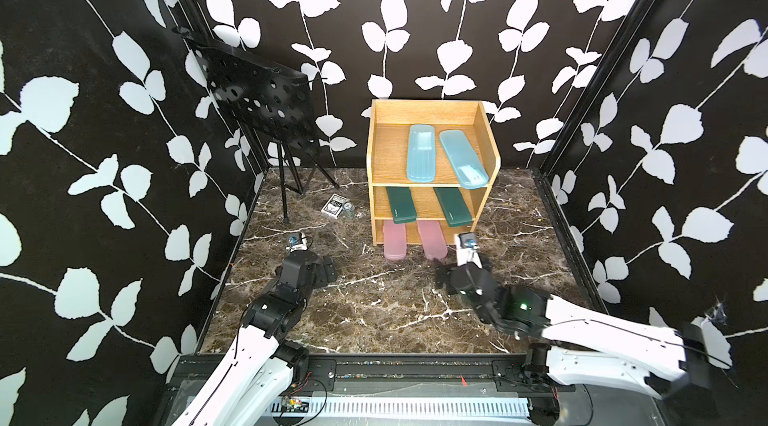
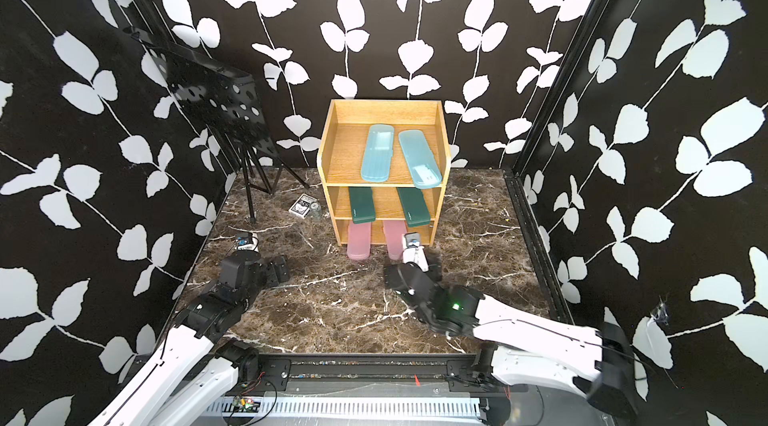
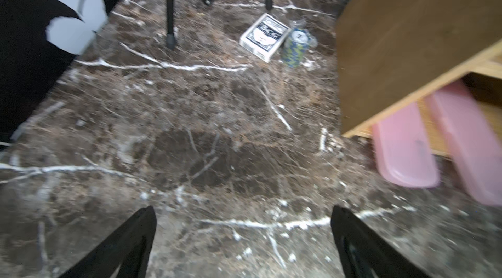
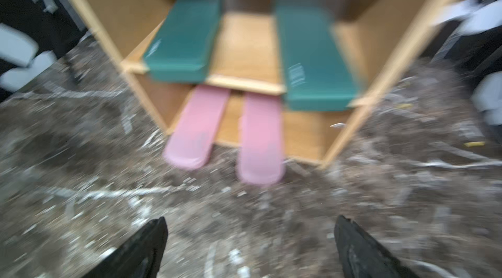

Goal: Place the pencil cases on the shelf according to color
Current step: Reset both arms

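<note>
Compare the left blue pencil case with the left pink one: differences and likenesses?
The left blue case lies on the shelf's top tier; the left pink case lies on the bottom tier. The blue one sits within its tier; the pink one juts out past the front. Both are long, translucent and round-ended.

I see translucent light-blue flat cases (image 1: 421, 153), opaque dark-green flat cases (image 1: 401, 204), translucent pink flat cases (image 1: 394, 243), my light wooden three-tier shelf (image 1: 424, 112), and a white-veined brown marble tabletop (image 1: 374, 320).
</note>
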### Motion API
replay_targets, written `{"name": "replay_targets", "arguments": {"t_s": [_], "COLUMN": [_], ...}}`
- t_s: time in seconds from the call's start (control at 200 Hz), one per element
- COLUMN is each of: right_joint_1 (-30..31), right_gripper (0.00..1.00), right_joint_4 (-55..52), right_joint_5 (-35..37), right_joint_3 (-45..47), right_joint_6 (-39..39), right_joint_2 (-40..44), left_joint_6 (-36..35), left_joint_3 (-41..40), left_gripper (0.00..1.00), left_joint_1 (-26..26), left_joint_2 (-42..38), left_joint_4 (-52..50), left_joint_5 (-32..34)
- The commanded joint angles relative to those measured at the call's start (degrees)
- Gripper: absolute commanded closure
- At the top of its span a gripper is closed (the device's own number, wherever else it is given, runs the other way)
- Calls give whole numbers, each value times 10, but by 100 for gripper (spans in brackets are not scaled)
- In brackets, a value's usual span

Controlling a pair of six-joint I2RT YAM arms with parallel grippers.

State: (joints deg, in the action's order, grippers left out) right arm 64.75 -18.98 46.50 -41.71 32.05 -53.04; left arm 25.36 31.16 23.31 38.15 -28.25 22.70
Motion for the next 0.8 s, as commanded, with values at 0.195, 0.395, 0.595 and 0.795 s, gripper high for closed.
{"name": "replay_targets", "arguments": {"t_s": [0.195, 0.395, 0.595, 0.795], "right_joint_1": [-218, -404, -448, -485], "right_gripper": [1, 1, 1, 1], "right_joint_4": [141, 248, 433, 601], "right_joint_5": [56, -78, -106, -171], "right_joint_3": [138, 160, 179, 225], "right_joint_6": [-268, -293, -355, -324], "right_joint_2": [131, 24, -125, -200], "left_joint_6": [-92, -233, -278, -290], "left_joint_3": [-49, -104, -143, -143], "left_gripper": [1, 1, 1, 1], "left_joint_1": [-7, -12, -46, -77], "left_joint_2": [104, 127, 231, 353], "left_joint_4": [201, 428, 578, 737], "left_joint_5": [200, 187, 179, 104]}}
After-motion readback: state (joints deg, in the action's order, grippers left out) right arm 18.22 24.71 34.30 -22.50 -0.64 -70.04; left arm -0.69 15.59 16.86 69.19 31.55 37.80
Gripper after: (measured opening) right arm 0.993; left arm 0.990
